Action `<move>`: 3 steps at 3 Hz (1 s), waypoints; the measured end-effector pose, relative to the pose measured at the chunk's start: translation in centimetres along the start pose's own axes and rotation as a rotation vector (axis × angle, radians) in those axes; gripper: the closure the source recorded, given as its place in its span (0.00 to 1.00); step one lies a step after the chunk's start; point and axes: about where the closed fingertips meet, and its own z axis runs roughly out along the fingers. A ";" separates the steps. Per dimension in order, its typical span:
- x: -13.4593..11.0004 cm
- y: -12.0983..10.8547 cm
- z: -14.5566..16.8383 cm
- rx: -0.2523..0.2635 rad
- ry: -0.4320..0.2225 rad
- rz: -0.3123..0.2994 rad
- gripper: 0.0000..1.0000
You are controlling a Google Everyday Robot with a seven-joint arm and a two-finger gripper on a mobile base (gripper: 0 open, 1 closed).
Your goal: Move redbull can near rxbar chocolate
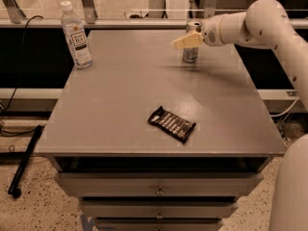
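The grey table (120, 105) fills most of the view. It has a flat, bare-looking top, and stacked drawers (159, 184) run under its near edge. Every place below is given by this table.

The robot's white arm (260, 23) comes in over the table's right side. It rises from the right edge of the view to a bend and reaches leftwards above the far right part of the top. More of the pale robot body (293, 186) stands just off the table's near right corner.

A long black rod (24, 160) lies on the speckled floor, off the table's left side towards the near corner.

A clear water bottle (76, 35) with a white cap stands upright on the table's far left corner, close to the left edge.

The rxbar chocolate (172, 123) lies flat on the table, a little right of the middle and towards the near edge. Its black wrapper is turned at a slant to the table's sides.

The redbull can (190, 54) stands upright on the far right part of the table, near the back edge. It is well apart from the rxbar chocolate and across the top from the water bottle.

The gripper (183, 41) sits at the end of the arm, above the same far right part of the table. Its pale tip lies across the upper front of the redbull can and points left. I cannot tell whether the gripper is open around the can or closed on it.
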 end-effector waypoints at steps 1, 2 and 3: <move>-0.1 -0.2 0.5 -0.009 -0.031 0.031 0.41; -1.1 0.7 -0.4 -0.032 -0.065 0.033 0.62; -2.8 2.9 -2.6 -0.069 -0.101 0.025 0.88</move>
